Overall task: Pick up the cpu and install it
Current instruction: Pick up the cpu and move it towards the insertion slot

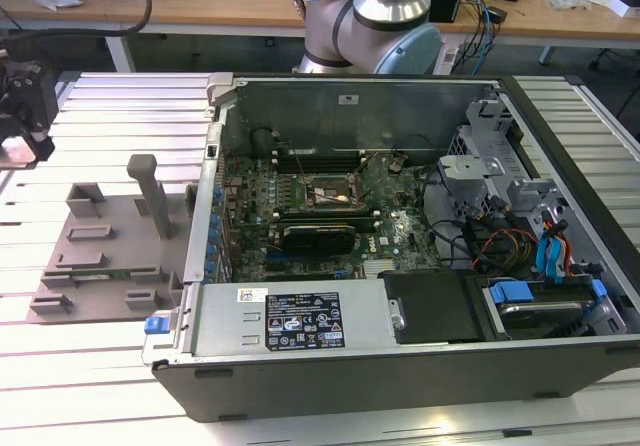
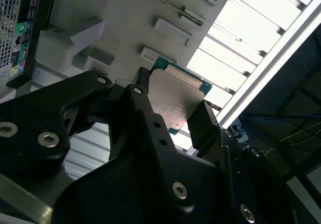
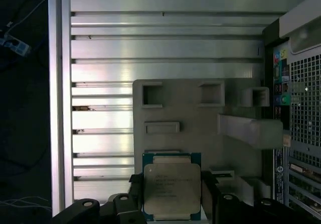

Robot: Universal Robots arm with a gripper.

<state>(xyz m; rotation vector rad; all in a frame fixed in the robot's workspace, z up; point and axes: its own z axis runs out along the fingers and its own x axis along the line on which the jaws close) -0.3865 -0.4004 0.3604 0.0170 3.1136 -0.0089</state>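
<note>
Entry: the end effector [image 3: 172,183] has the cpu [image 3: 172,190]. Its fingers [image 2: 144,114] are drawn in on two opposite edges of the chip, with nothing else between them. In both wrist views you see the silver lid facing the cameras. The grip takes the rim alone and leaves both flat faces free. I judge that deliberate, since the contact side should touch nothing until it seats.

Position: the cpu hangs in the air, touching neither the grey fixture [image 3: 200,108] nor the slatted desk [image 3: 110,48] below it. You cannot tell from these views whether it is straight above the fixture or just beside it. In the exterior view the end effector sits at the far left, well apart from the case [image 1: 400,351].

The case lies on its side with the panel off, so the board faces up and can be reached from above. The socket [image 1: 330,194] looks unfilled to me, but it is too small to be sure.

Status, as judged: the pick is done and the install is not. Expect a slip in this edge-only hold to tilt the chip.
</note>
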